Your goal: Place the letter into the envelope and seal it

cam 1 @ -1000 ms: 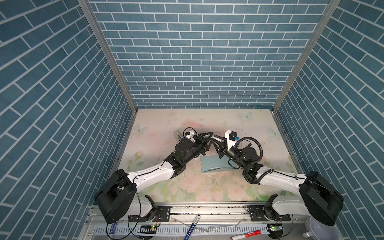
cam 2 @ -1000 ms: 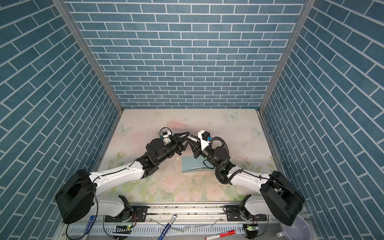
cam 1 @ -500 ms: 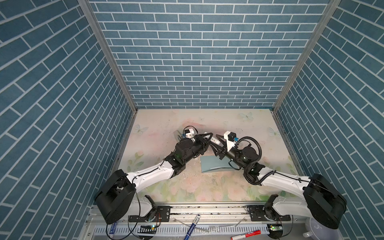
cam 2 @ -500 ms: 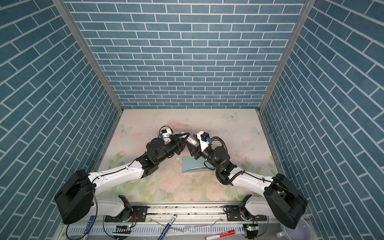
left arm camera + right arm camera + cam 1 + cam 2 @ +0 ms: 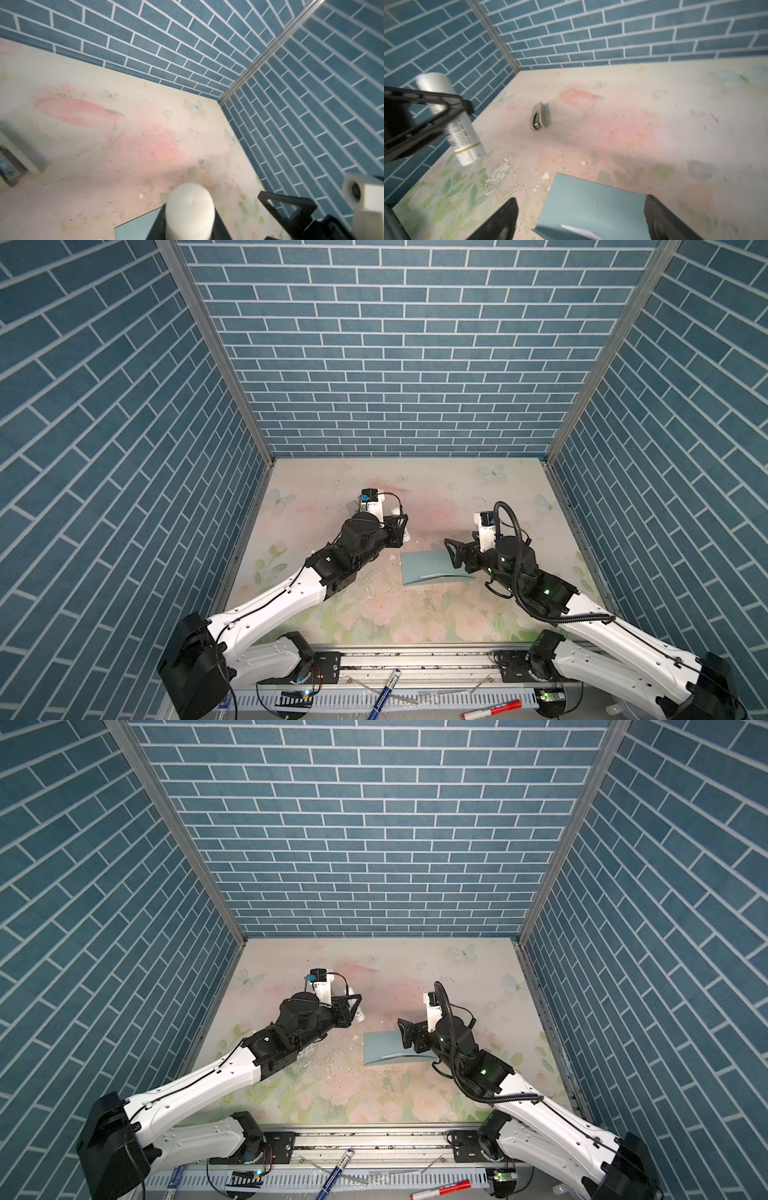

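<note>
Envelope (image 5: pixel 428 570) plain teal; tube (image 5: pixel 460 133) in left pincer (image 5: pixel 401 531) shows illegible print.

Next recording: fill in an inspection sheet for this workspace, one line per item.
Surface: floral table mat, speckled, with white flakes beside the envelope.
Job's things: envelope lies on the mat; a white sliver near its front edge may be the letter, cannot tell.
Clutter: small grey object on the mat; blue pen and red marker on the front rail.
Grippers: left gripper shut on a white tube; right gripper open above the envelope, empty.
Cables: black corrugated hose loops over the right arm.
Surroundings: blue brick-pattern walls on three sides.
</note>
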You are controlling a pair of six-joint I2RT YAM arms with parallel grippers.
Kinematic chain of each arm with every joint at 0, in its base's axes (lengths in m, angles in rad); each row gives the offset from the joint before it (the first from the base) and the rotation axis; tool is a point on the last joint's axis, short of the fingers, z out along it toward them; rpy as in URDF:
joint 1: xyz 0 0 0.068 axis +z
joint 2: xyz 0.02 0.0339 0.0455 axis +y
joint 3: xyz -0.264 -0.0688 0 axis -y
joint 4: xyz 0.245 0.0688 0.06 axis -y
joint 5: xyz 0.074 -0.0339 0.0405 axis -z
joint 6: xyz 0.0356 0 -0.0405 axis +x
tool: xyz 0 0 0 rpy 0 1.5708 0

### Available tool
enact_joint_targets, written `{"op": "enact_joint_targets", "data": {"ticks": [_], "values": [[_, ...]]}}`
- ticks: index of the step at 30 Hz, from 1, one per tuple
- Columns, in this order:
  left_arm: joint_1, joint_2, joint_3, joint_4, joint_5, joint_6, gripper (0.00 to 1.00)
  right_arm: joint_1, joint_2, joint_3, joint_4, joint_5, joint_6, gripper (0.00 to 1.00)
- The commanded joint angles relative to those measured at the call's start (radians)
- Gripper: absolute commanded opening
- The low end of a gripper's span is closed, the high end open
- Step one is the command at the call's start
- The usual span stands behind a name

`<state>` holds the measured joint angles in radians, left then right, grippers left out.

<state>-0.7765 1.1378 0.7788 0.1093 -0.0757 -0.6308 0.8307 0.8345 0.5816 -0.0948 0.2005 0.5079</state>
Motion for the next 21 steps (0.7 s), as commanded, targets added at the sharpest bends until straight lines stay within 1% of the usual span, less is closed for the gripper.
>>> {"op": "enact_joint_targets", "data": {"ticks": [1, 2, 5, 8, 11, 14, 18, 21], "values": [[0.005, -0.028, -0.038, -0.055, -0.030, 0.195, 0.00, -0.002, -0.039, 0.001, -0.255, 0.092, 0.277, 0.91], [0.005, -0.035, -0.049, -0.051, -0.037, 0.204, 0.00, -0.001, -0.035, 0.011, -0.301, 0.110, 0.357, 0.90], [0.005, -0.049, -0.077, -0.035, -0.052, 0.210, 0.00, 0.003, 0.020, 0.049, -0.385, 0.102, 0.532, 0.89], [0.005, -0.047, -0.078, -0.038, -0.053, 0.212, 0.00, 0.041, 0.114, 0.076, -0.400, 0.097, 0.662, 0.89], [0.005, -0.045, -0.078, -0.045, -0.039, 0.226, 0.00, 0.083, 0.227, 0.119, -0.394, 0.105, 0.743, 0.89], [0.004, -0.057, -0.118, -0.028, -0.035, 0.238, 0.00, 0.121, 0.322, 0.176, -0.431, 0.145, 0.845, 0.89], [0.005, -0.064, -0.136, -0.008, -0.038, 0.245, 0.00, 0.143, 0.405, 0.207, -0.419, 0.154, 0.957, 0.89], [0.005, -0.058, -0.130, -0.015, -0.036, 0.248, 0.00, 0.151, 0.452, 0.225, -0.408, 0.153, 1.002, 0.89]]}}
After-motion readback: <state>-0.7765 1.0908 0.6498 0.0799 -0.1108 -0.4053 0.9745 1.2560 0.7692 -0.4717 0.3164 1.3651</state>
